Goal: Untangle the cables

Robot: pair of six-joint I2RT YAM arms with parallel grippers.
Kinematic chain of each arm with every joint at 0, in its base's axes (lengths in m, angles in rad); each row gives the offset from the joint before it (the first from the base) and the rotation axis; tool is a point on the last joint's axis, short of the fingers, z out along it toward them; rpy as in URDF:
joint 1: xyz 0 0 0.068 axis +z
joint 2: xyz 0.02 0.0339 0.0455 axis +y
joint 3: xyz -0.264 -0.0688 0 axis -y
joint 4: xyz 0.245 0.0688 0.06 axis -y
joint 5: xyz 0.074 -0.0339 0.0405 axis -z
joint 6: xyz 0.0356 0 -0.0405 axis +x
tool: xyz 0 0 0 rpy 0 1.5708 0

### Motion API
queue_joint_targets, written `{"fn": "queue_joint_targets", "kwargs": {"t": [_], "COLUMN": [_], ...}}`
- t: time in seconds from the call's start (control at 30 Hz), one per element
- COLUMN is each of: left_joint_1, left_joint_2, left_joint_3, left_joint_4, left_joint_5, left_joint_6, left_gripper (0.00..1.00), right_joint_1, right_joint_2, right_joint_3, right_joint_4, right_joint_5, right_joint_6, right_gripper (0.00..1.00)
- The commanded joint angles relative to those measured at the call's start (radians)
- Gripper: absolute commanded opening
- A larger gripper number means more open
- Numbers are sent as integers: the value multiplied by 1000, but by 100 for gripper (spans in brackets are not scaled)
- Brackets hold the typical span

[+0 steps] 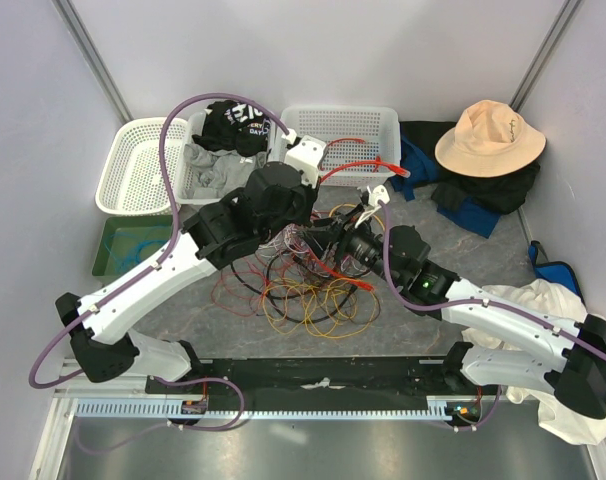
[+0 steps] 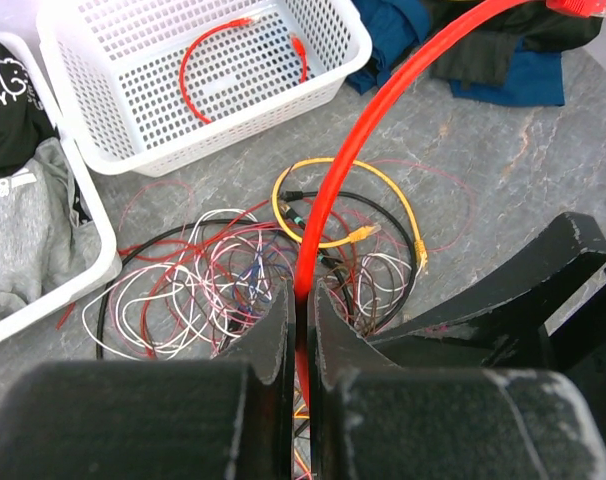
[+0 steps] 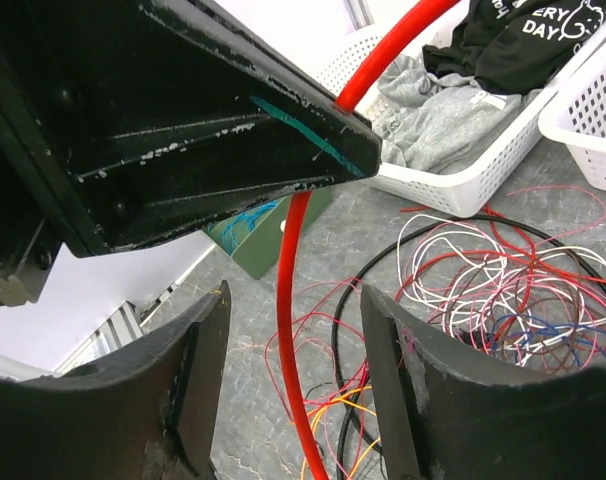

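Red cable (image 2: 383,110) — clamped in the left gripper (image 2: 301,300) and held arching above the tangled cables (image 2: 213,270), presumably to draw it free — right gripper (image 3: 293,300) spread apart, gripping nothing.

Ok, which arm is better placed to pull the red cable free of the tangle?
Left. The left gripper is shut on the red cable above the tangle; the right gripper is open, gripping nothing.

The left arm (image 1: 143,285) and right arm (image 1: 513,325) have white shells, black joints and lilac hoses (image 1: 163,160).
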Motion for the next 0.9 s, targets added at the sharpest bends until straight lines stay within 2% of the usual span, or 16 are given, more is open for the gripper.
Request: {"fn": "queue_joint_targets", "kwargs": {"t": [0.0, 0.07, 0.17, 0.2, 0.27, 0.37, 0.4, 0.43, 0.53, 0.57, 0.63, 0.67, 0.7, 0.77, 0.83, 0.87], "left_joint_1": [-5, -5, -5, -3, -3, -5, -5, -5, -5, -3, -5, -5, -5, -3, -5, -3], "left_joint_2": [-37, -38, -43, -49, -52, -61, -66, -69, -72, -72, -75, -77, -78, -84, -89, -93], "left_joint_3": [-8, -11, -19, -23, -36, -54, -57, -63, -71, -72, -80, -82, -86, -95, -105, -109], "left_joint_4": [20, 22, 20, 20, 23, 32, 34, 35, 40, 38, 40, 40, 40, 40, 37, 37], "left_joint_5": [-7, -1, 0, 2, 8, 17, 20, 22, 26, 31, 34, 34, 33, 13, -25, -82], "left_joint_6": [14, 11, 3, 3, -5, -14, -15, -18, -21, -23, -28, -28, -29, -32, -46, -54], "left_gripper": [2, 2, 2, 2, 2, 2, 2, 2, 2, 2, 2, 2, 2, 2, 11, 22], "right_joint_1": [4, 6, 7, 7, 6, 7, 7, 7, 7, 7, 7, 7, 6, 6, 6, 7], "right_joint_2": [1, 10, 16, 16, 23, 32, 33, 39, 53, 58, 64, 64, 62, 55, 33, 23], "right_joint_3": [30, 41, 42, 44, 50, 53, 51, 51, 56, 59, 59, 61, 62, 62, 61, 59], "right_joint_4": [25, 26, 31, 31, 25, 22, 22, 22, 26, 28, 29, 28, 23, 8, -6, -10], "right_joint_5": [7, 1, 4, 4, -2, -6, -6, -6, -21, -24, -22, -21, -16, 5, 30, 56], "right_joint_6": [0, 1, 0, 0, -3, -3, -5, -2, 1, 4, 4, 6, 4, 1, -8, -14], "right_gripper": [60, 57, 44, 37, 31, 32, 40, 43, 40, 38, 24, 16, 0, 0, 0, 0]}}
